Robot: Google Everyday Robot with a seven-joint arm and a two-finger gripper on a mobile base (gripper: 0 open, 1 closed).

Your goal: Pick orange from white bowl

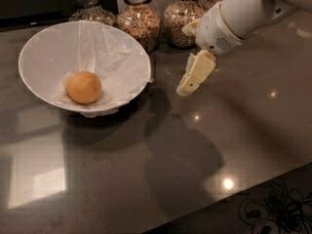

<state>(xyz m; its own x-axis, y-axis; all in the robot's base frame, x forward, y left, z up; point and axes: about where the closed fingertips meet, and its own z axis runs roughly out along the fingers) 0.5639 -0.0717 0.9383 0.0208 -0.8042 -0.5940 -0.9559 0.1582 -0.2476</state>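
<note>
The orange (pixel 84 87) lies inside the white bowl (pixel 39 48), low on its front left side, on the crinkled white lining. The bowl stands on the dark countertop at the left. My gripper (pixel 192 79) hangs from the white arm that comes in from the upper right. It is above the counter just right of the bowl's rim, apart from the bowl and the orange. Its cream-coloured fingers point down and to the left. Nothing shows in it.
Several glass jars of grains (pixel 140 18) stand in a row along the back of the counter, just behind the bowl and the arm. The dark countertop (pixel 161 165) stretches to the front, with its edge at the lower right.
</note>
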